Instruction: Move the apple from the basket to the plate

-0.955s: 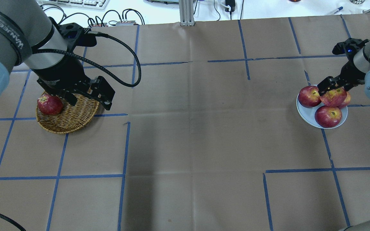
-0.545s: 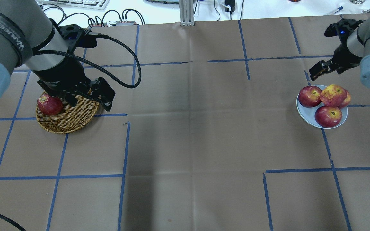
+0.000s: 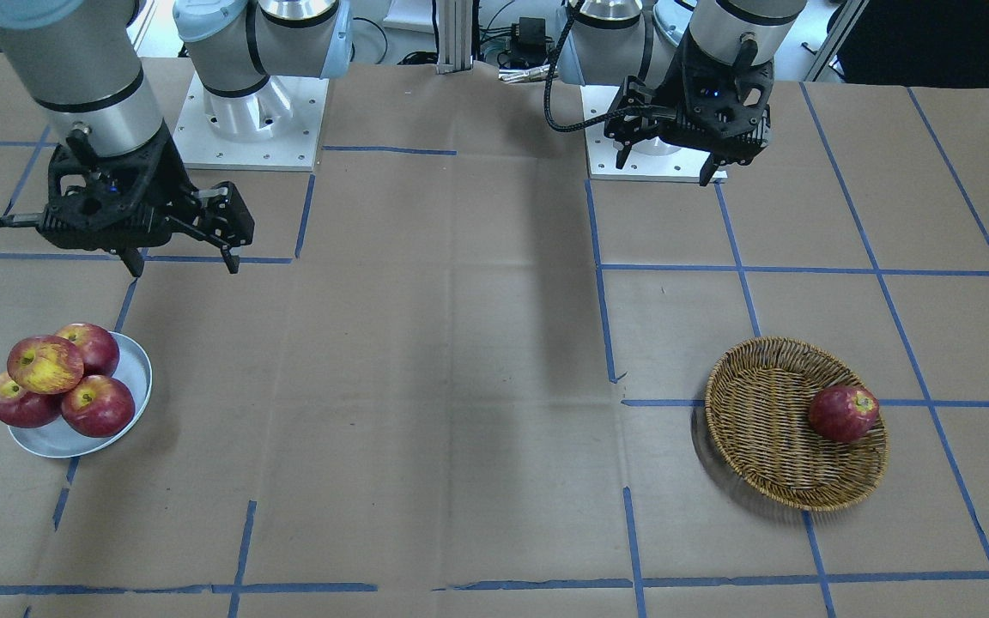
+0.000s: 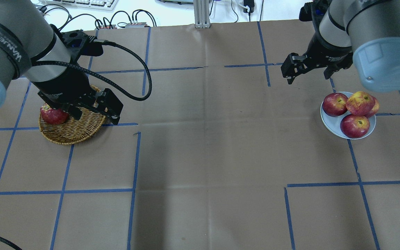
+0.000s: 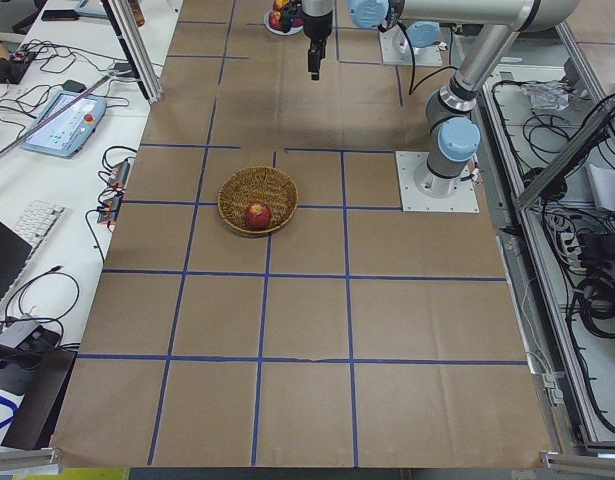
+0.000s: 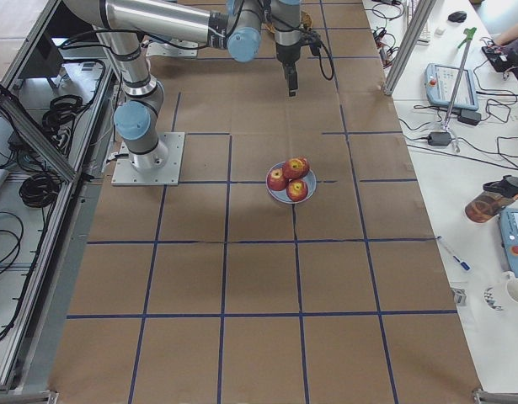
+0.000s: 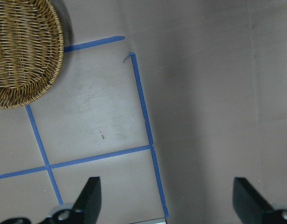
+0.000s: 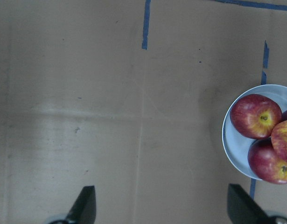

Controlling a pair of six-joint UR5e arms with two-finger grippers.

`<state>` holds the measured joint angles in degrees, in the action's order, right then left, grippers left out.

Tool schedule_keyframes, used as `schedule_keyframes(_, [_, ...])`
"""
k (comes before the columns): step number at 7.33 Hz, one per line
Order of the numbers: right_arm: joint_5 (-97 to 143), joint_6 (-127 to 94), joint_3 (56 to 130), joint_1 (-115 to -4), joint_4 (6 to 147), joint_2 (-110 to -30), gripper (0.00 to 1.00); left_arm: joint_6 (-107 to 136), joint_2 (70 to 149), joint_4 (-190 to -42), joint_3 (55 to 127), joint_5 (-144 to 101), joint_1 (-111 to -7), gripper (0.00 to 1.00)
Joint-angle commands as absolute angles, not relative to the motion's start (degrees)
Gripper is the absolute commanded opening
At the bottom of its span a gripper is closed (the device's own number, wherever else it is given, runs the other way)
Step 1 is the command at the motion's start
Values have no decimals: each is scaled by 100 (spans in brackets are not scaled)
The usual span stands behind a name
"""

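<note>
A second ago the right gripper (image 4: 307,78) sat down on the apple (image 4: 359,103) over the plate (image 4: 329,123). It has since let go and risen, and now hangs beyond the plate's rim with its jaws spread wide and nothing in them. The mottled apple lies on the plate, perched on three dark red apples (image 4: 354,126) and touching them, so the transfer looks done. Perched that high, I judge it could roll if nudged.

The left gripper (image 3: 663,170) has barely moved. It is raised and wide open, far across from the plate. The wicker basket (image 4: 78,132) lies well apart from the plate and holds one dark apple (image 3: 843,413).

The worktop (image 4: 203,146) is brown paper gridded with blue tape. Past the plate's far side there is an aluminium post (image 4: 201,14), cables and a keyboard (image 4: 82,3).
</note>
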<state>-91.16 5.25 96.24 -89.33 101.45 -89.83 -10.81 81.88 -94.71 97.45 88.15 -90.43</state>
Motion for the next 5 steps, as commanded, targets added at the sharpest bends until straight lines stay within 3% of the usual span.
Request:
schedule_keyframes(1, [-9132,325,9159,-9027,9169,-9035,100,-1081,8156,-9492,9765,8815,-9044,99])
schedule_keyframes(5, [-9088,99,9229,-9061,9290,-9105,100,-1064,8112,-9484,9843,8807,-9044,99])
